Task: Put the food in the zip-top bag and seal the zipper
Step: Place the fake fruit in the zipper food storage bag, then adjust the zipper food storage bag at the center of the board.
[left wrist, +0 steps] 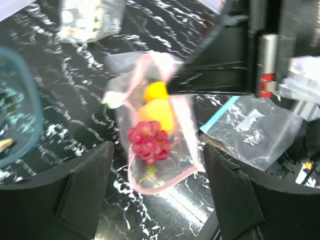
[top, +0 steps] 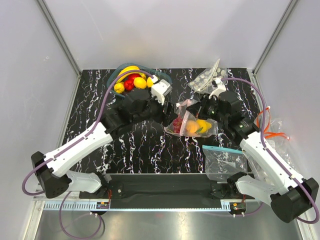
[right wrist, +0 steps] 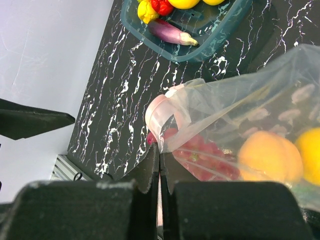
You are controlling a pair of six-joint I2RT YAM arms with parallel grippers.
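The zip-top bag (top: 184,114) lies in the middle of the table with its mouth standing open. Inside are a dark red grape cluster (left wrist: 149,142), an orange round (right wrist: 270,155) and a yellow lemon (left wrist: 156,91). My right gripper (right wrist: 160,162) is shut on the pink zipper (right wrist: 160,112) at the bag's edge and holds that side up. My left gripper (left wrist: 157,200) is open just in front of the bag's mouth, its fingers (left wrist: 85,185) on either side of the pink rim (left wrist: 160,189), nothing held. More food (top: 132,80) sits in the bowl.
A teal bowl (top: 114,76) stands at the back left, with an eggplant (right wrist: 170,32) in it. A clear bag with a teal-blue strip (top: 225,160) lies front right. Another clear bag with white bits (top: 205,80) lies at the back right. Clear bags with orange strips lie off the right edge.
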